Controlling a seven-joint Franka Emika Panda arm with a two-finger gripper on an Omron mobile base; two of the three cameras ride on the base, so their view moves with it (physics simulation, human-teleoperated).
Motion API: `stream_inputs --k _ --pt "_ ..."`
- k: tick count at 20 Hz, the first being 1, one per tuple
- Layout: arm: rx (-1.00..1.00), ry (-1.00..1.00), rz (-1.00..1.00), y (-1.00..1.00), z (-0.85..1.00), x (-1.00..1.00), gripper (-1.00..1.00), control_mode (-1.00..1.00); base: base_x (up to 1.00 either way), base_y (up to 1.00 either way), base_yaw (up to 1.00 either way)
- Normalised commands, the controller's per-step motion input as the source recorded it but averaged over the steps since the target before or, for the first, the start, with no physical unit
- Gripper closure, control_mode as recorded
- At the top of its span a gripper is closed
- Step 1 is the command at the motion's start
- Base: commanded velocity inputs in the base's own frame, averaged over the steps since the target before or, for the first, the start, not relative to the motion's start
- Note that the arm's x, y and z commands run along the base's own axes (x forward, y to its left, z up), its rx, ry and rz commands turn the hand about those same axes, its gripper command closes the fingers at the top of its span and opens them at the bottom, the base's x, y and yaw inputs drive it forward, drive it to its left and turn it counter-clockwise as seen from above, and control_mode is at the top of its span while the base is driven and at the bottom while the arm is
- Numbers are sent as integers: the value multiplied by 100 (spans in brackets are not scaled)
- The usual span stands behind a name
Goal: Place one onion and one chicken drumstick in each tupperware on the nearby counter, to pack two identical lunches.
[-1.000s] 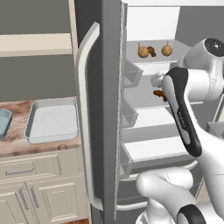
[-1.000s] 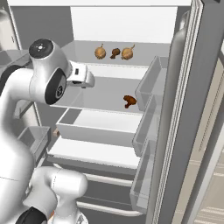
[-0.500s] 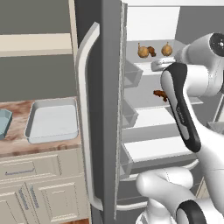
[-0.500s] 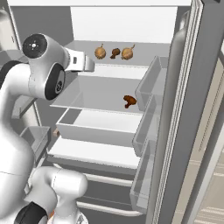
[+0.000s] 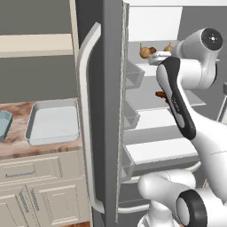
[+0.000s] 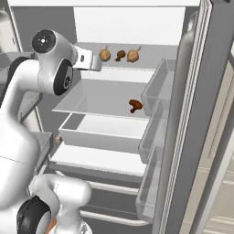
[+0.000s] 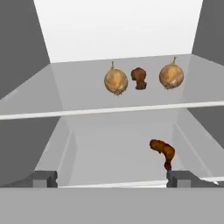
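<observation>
Now we have our gripper point(image 7: 112, 179) higher, fingers spread and empty, level with the upper shelf point(image 7: 109, 111) edge, onions point(image 7: 116, 81) well ahead.

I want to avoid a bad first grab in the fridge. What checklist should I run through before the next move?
1. Gripper open and holding nothing: ok.
2. Fridge door swung wide: ok.
3. Two onions on the upper shelf, apart from the drumstick between them: ok.
4. Second drumstick lies alone on the lower shelf: ok.
5. Grey-white tub and blue tub empty on the counter: ok.
6. Gripper lined up on one item: cannot tell.
</observation>
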Motion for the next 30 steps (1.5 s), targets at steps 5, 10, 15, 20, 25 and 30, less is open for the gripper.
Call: stream_inputs --k 5,10,15,20,25,30 --pt "7 1 0 0 0 50 -100 -100 0 0 0" --pt "2 2 0 0 0 55 -100 -100 0 0 0" --pt "2 1 0 0 0 57 -100 -100 0 0 0" --pt "0 0 0 -11 0 55 -100 -100 0 0 0" --pt "0 1 0 -20 0 55 -100 -100 0 0 0" --pt "0 5 0 -9 -1 51 -100 -100 0 0 0"
